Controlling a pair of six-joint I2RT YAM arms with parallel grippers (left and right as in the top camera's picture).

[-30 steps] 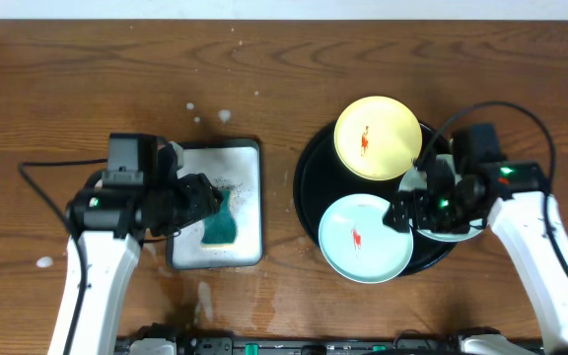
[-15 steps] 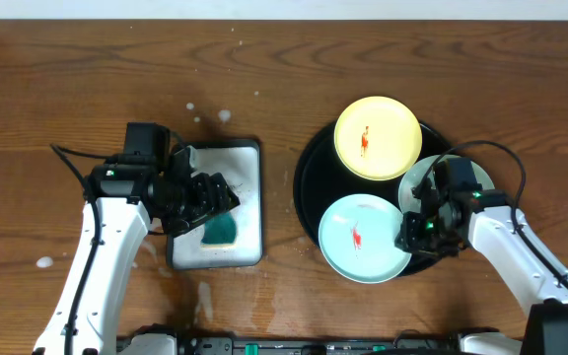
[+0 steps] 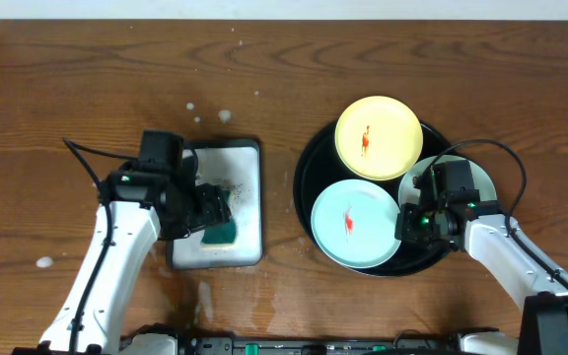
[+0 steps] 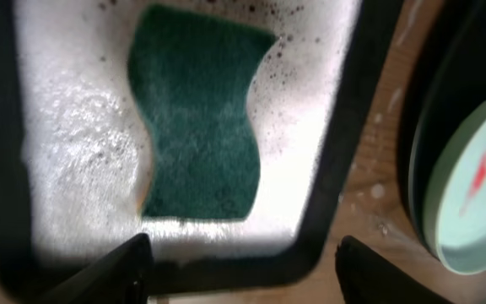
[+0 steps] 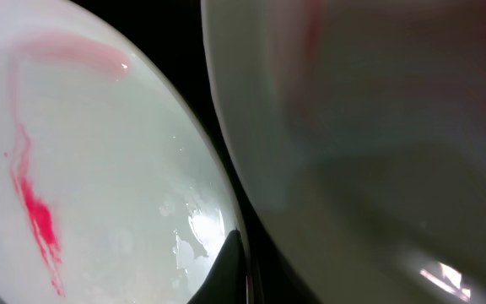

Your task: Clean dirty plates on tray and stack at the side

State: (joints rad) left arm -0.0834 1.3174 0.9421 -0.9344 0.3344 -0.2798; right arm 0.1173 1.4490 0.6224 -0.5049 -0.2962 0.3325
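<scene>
The left gripper hangs over the green sponge, jaws apart, and likely must pinch it next; the right gripper is by the plates, its jaws shut.

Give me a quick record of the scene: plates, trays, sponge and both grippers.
black tray: holds all three plates
yellow plate: far side, red smear
mint plate: near side, red smear
second mint plate: right edge, partly hidden
sponge: green, in the foamy white tray
left gripper: open, over the sponge
right gripper: between the mint plates, shut
</scene>
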